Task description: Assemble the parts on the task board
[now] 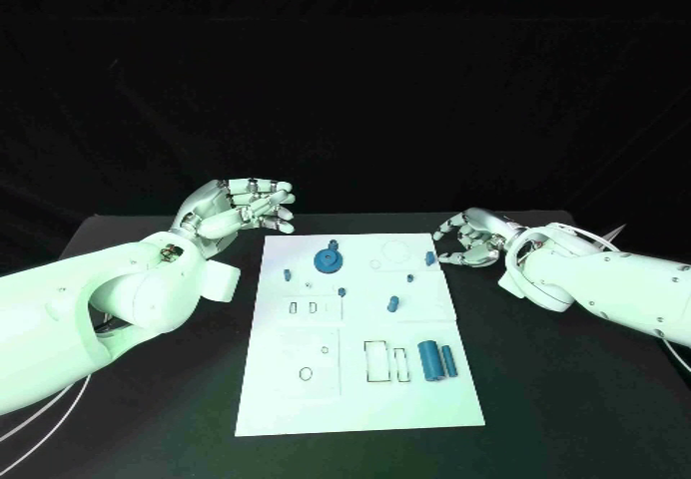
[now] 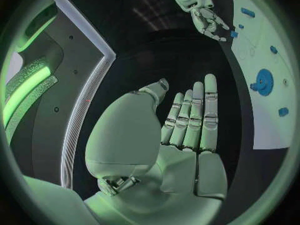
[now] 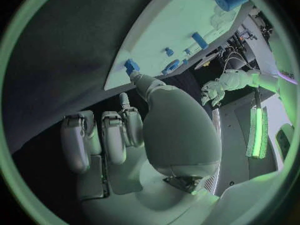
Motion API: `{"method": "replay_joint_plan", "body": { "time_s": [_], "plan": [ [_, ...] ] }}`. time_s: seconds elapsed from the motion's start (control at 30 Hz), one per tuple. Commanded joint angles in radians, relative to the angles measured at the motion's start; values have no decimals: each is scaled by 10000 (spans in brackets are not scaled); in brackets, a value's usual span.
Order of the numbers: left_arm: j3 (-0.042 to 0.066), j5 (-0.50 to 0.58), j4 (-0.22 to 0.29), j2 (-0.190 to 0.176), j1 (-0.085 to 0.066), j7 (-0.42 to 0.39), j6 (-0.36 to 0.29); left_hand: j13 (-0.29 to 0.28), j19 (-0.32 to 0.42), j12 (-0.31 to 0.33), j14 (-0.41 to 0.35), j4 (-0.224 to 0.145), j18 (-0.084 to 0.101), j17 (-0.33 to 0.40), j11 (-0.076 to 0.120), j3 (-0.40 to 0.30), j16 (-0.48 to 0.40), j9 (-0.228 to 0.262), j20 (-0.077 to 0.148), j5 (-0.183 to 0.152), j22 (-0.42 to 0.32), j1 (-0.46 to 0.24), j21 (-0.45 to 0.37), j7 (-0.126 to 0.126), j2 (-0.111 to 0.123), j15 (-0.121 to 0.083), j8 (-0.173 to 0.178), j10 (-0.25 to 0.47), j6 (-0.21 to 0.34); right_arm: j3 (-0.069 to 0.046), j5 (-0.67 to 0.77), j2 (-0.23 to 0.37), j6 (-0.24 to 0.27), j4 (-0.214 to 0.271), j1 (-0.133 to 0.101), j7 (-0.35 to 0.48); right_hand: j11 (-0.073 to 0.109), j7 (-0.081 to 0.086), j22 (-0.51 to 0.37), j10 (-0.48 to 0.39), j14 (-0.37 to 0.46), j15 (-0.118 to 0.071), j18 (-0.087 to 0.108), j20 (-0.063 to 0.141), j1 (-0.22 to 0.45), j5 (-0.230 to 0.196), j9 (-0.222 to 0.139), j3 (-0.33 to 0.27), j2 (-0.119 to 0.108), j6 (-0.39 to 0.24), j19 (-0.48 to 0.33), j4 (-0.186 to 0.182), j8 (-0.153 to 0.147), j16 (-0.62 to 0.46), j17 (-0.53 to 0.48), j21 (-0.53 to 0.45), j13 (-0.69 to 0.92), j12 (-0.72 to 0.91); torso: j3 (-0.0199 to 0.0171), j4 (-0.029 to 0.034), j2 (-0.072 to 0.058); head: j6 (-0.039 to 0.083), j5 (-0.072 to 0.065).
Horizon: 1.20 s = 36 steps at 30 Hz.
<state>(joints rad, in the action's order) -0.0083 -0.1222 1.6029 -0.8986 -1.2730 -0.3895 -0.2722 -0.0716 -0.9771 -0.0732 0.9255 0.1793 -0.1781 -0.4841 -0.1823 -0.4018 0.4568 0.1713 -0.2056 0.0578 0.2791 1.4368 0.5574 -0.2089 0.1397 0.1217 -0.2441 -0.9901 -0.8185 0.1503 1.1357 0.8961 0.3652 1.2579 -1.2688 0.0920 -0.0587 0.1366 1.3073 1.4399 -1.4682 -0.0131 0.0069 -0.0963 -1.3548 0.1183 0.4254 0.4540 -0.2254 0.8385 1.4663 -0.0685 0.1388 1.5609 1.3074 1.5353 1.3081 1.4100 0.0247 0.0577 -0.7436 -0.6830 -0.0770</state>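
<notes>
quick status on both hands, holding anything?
Left hand: open, fingers straight in the left wrist view, holding nothing.
Right hand: fingers curled in, nothing visible in them; closed on nothing, beside the task board.

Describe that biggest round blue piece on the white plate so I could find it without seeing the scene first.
Start at the white task board in the middle of the black table. Look to its far end, between the two hands. There lies the round blue disc, with a small knob at its edge; its neighbours are much smaller bits, and the other large pieces are long cylinders at the near end.
</notes>
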Motion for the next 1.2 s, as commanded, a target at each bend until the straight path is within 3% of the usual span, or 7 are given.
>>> {"method": "replay_joint_plan", "body": {
  "time_s": [0.03, 0.23, 0.53, 0.7, 1.2],
  "plan": [
    [5, -21, 1, -1, -2, -56, 173, 4, 79, 48, -81, -68, 0, -10, -28, -3, 57, 16, 12, -33, 9, -63, 36, -354, 0, 12, 61, 7, 92, 0, 127, -15, -490, -1, 60, 383, 60, -22, 2408, 4, -988, -71, 11, 99, -77, 52, -16, -31, -49, -67, 900, 54, -71, 38, 2485, 73, 1300, 15, 3, -12, 17, -25, 9],
    [5, -25, -8, -11, -2, -56, 174, 3, 90, 46, -84, -81, -2, -19, -27, -10, 63, 18, 12, -32, 19, -55, 53, -353, -1, 10, 60, 5, 91, 0, 135, -39, -515, 11, 133, 431, 40, 3, 2425, 35, -993, -68, 5, 109, -30, 61, -8, -69, -65, -38, 910, 37, -62, 47, 2507, 93, 1331, 51, 4, -16, 20, -33, 11],
    [5, -28, -12, -12, -2, -51, 181, 3, 90, 46, -84, -81, -2, -19, -27, -10, 63, 18, 12, -32, 19, -55, 53, -353, -1, 10, 60, 5, 91, 0, 23, -121, -48, 14, 203, 524, -62, 126, 2540, 182, -1005, 14, -36, 63, 82, 136, 83, -21, 71, 421, 985, -21, 148, 64, 2550, 236, 1463, 217, 2, -6, 20, -33, 27],
    [5, -29, -12, -19, -2, -48, 183, 3, 90, 46, -84, -81, -2, -19, -27, -10, 63, 18, 12, -32, 19, -55, 53, -353, -1, 10, 60, 5, 91, 0, -4, -165, 18, -34, 227, 467, -74, 140, 2547, 199, -1006, 25, -38, 52, 121, 144, 91, 9, 121, 498, 990, -51, 175, 66, 2555, 244, 1476, 235, 7, 2, 21, -57, -12],
    [5, -30, -1, -42, -2, -37, 192, 3, 107, 44, -90, -93, -4, -32, -27, -19, 70, 21, 10, -33, 35, -51, 79, -352, -5, 10, 58, 3, 89, -1, -72, -395, 94, -333, 317, 331, -96, 168, 2578, 233, -1010, 46, -49, 32, 177, 154, 97, 90, 235, 611, 1010, -102, 207, 73, 2572, 283, 1505, 272, -4, -6, 20, -78, 38]
  ]
}}
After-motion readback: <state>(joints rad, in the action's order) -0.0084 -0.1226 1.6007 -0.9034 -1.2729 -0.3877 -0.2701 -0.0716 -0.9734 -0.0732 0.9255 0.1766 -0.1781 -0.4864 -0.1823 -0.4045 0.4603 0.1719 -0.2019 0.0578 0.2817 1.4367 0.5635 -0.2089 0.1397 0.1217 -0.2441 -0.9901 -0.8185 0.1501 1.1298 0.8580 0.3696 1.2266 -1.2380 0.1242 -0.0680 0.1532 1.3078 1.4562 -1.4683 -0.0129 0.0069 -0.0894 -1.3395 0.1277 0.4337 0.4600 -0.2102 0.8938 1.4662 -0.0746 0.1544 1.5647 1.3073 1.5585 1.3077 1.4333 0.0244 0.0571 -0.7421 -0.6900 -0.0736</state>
